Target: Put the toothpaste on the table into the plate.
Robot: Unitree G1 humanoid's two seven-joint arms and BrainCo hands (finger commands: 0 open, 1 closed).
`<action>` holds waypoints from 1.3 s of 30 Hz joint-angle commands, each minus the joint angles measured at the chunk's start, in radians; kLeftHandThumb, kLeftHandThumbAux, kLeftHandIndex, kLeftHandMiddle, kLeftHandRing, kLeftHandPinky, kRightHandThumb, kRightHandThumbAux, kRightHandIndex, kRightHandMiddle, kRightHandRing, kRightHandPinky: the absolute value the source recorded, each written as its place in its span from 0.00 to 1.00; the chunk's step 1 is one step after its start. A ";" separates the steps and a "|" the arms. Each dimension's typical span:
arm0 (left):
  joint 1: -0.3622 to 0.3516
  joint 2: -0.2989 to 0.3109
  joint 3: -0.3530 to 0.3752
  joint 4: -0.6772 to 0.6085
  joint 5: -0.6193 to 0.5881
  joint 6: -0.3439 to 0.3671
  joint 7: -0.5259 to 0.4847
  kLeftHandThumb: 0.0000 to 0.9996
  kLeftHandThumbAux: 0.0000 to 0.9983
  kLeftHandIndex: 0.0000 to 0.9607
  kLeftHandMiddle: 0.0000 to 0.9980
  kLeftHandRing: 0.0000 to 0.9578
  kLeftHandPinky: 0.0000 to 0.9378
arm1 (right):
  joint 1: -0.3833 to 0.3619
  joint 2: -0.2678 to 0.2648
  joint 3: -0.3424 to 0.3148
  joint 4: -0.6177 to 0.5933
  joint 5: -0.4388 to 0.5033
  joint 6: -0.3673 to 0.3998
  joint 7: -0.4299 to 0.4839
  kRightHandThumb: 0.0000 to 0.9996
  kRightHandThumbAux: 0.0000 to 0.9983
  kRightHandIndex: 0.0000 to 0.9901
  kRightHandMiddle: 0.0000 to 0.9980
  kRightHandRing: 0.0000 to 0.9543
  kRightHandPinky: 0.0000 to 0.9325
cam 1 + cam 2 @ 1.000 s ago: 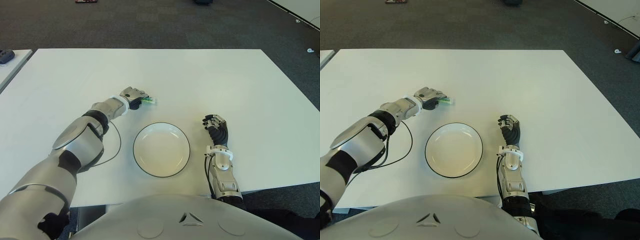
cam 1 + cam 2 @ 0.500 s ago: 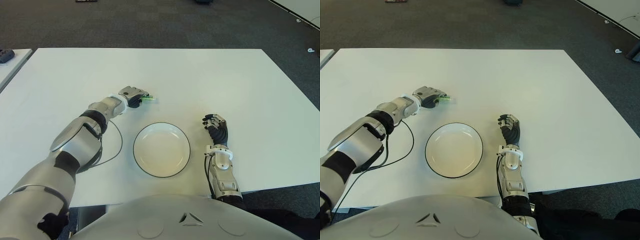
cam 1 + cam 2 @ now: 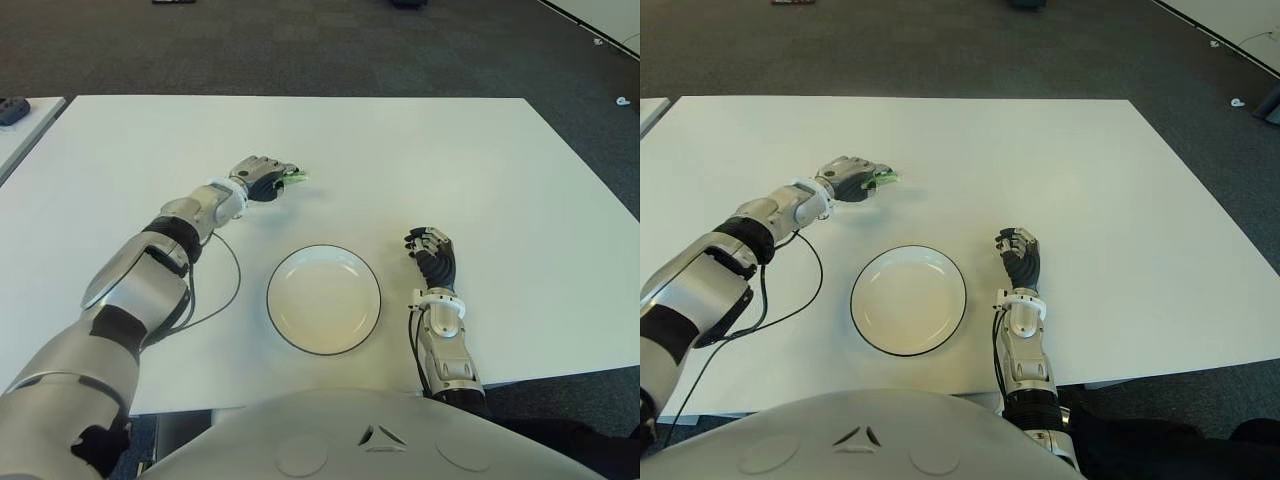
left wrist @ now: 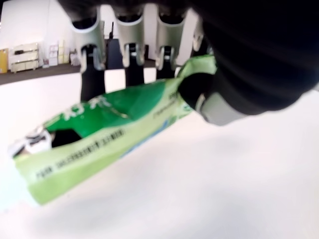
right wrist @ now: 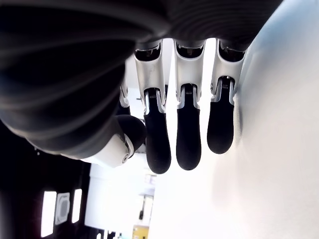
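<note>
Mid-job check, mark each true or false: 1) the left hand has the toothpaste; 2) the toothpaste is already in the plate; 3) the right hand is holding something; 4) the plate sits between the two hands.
1) True. The left hand is shut on the green toothpaste.
2) False. The plate holds nothing; the toothpaste is in the left hand, beyond the plate and to its left.
3) False. The right hand holds nothing; its fingers are loosely curled.
4) True. The right hand shows to the plate's right, the left hand to its upper left.

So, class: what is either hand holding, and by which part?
The left hand pinches the green toothpaste at one end; the right hand holds nothing.
</note>
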 commanded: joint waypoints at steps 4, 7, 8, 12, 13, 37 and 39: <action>0.046 0.035 0.056 -0.088 -0.045 -0.047 0.001 0.72 0.70 0.46 0.86 0.89 0.90 | -0.017 -0.002 0.000 0.026 -0.001 0.005 0.006 0.71 0.73 0.43 0.52 0.52 0.54; 0.054 0.044 0.075 -0.113 -0.062 -0.063 -0.014 0.72 0.70 0.46 0.87 0.90 0.92 | -0.020 -0.003 0.000 0.031 -0.002 0.001 0.005 0.71 0.73 0.43 0.51 0.52 0.54; 0.056 0.048 0.080 -0.123 -0.066 -0.068 -0.018 0.72 0.70 0.46 0.87 0.90 0.92 | -0.020 -0.003 0.000 0.032 -0.002 0.000 0.004 0.71 0.73 0.43 0.51 0.52 0.54; 0.079 0.081 0.108 -0.217 -0.091 -0.090 -0.053 0.72 0.70 0.46 0.87 0.90 0.92 | -0.022 -0.004 0.000 0.034 0.000 0.002 0.005 0.71 0.73 0.43 0.50 0.51 0.54; 0.093 0.093 0.117 -0.258 -0.099 -0.094 -0.066 0.72 0.70 0.46 0.88 0.90 0.92 | -0.023 -0.004 0.000 0.033 0.000 0.003 0.006 0.71 0.73 0.43 0.50 0.51 0.54; 0.449 0.207 0.209 -0.975 -0.267 -0.158 -0.419 0.72 0.70 0.46 0.88 0.90 0.91 | -0.020 0.005 0.005 0.005 0.003 0.007 0.013 0.71 0.73 0.43 0.49 0.51 0.53; 0.473 0.217 0.202 -1.010 -0.275 -0.173 -0.450 0.72 0.70 0.46 0.88 0.90 0.91 | -0.020 0.004 0.006 0.005 0.002 0.004 0.013 0.71 0.73 0.43 0.48 0.51 0.53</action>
